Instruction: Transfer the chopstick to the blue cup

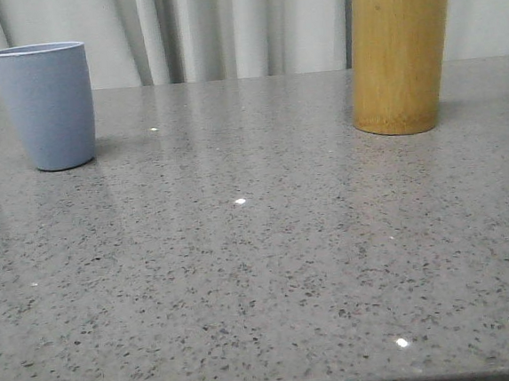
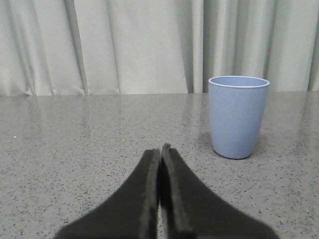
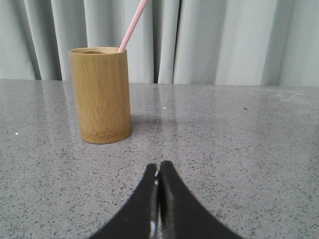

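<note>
Both grippers idle, nothing picked yet.
Chopstick (image 3: 132, 26) leans in the bamboo holder (image 3: 100, 94), so my right gripper (image 3: 158, 172) faces it, fingers pressed together, empty. Left gripper (image 2: 160, 154), also closed, faces the blue cup (image 2: 237, 116), well apart across the table (image 1: 261, 270).

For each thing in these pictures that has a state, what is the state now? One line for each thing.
chopstick: standing tilted inside the bamboo holder, leaning on its rim, not gripped.
bamboo holder: upright on the table, holding the chopstick.
blue cup: upright on the table, nothing sticking out of it.
left gripper: shut, holding nothing, short of the blue cup.
right gripper: shut, holding nothing, short of the bamboo holder.
</note>
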Motion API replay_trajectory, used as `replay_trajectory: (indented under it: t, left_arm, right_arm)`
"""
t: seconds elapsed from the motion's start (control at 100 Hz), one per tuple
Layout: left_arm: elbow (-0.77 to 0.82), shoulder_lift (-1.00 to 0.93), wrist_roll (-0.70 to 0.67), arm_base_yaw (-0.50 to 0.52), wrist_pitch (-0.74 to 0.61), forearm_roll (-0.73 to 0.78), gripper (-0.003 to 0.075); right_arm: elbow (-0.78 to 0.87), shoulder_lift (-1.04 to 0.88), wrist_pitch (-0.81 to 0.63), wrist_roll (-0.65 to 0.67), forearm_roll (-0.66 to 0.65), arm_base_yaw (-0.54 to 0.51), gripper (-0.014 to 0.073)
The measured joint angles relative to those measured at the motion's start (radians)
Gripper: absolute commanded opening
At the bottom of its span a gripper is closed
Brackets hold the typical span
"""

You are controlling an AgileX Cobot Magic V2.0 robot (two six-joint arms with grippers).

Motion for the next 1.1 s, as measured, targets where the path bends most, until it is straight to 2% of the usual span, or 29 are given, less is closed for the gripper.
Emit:
replay_trajectory:
  t: [0.67,0.92,1.01,1.1]
  left_arm:
    - [0.0,0.0,0.0,0.0,0.0,0.0,-0.0019]
    - [-0.001,0.0,0.0,0.0,-0.006,-0.007,-0.0019]
    - [-0.016,0.0,0.0,0.0,0.005,-0.046,-0.0019]
    - [-0.074,0.0,0.0,0.0,0.07,-0.081,-0.0019]
  right_arm:
    - [0.0,0.0,0.0,0.0,0.0,0.0,-0.0067]
    - [0.0,0.0,-0.072,0.005,0.0,0.0,-0.0067]
    - [-0.011,0.0,-0.026,0.014,0.0,0.0,-0.0067]
    - [-0.068,0.0,0.078,0.017,0.0,0.0,-0.0067]
